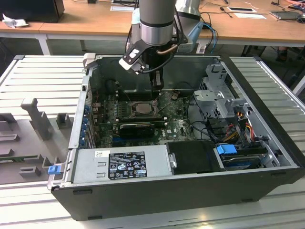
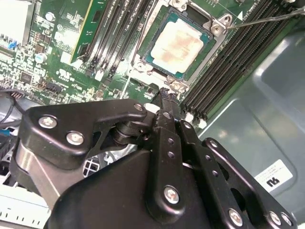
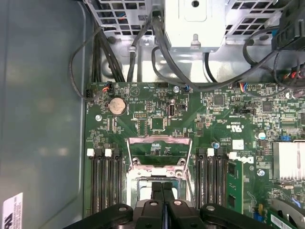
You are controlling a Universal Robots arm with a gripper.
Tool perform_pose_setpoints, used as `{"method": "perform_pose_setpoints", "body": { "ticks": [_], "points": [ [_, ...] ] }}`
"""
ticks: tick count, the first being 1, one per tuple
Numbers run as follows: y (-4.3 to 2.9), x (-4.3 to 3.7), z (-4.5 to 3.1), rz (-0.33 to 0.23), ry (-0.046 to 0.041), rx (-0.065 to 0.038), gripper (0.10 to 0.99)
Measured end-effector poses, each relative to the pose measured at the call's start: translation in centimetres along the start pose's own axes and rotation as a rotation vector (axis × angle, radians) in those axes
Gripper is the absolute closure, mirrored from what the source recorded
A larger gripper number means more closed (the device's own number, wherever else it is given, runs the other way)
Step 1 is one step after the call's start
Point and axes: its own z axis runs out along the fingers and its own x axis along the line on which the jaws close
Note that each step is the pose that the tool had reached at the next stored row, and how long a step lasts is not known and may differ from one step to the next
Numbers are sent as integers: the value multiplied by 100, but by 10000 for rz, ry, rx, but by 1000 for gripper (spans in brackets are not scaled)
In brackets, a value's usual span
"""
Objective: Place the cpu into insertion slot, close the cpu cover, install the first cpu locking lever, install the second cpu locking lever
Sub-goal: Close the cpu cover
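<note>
The cpu (image 2: 178, 44), a square chip with a pale beige top, lies flat in the insertion slot (image 2: 215, 28), which shows its silvery rim. The same slot (image 1: 142, 108) sits mid-board in the exterior view. The cpu cover (image 3: 143, 140), a thin silvery frame with a square window, stands tilted up off the slot. My gripper (image 2: 167, 93) is shut with nothing between its black fingers, its tip just beside the slot's edge, close to the foot of the cover. In the first wrist view the gripper (image 3: 162, 186) hides part of the slot. A thin locking lever (image 2: 267, 18) sticks out sideways, unlatched.
Black memory slots (image 3: 107, 186) flank the socket on both sides. A long black ribbed card (image 1: 138, 128) lies in front of the socket, then the power supply (image 1: 121, 164). A metal drive cage (image 1: 219, 90) with cables (image 3: 167, 62) stands at the exterior view's right. Case walls (image 2: 267, 109) enclose the board.
</note>
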Motion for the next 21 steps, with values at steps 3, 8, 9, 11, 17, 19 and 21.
{"method": "perform_pose_setpoints", "body": {
  "ticks": [3, 8, 9, 11, 17, 19, 21],
  "points": [
    [20, 2, -55, 1, 1, 2, 980],
    [46, 2, -66, 1, 1, 2, 980],
    [51, 2, -69, 0, 0, 3, 980],
    [62, 3, -73, -1, 1, 4, 980],
    [143, 2, -71, -2, 1, 8, 980],
    [179, 2, -69, -4, 1, 8, 980],
    [221, 2, -66, -5, 0, 11, 980]
  ]
}}
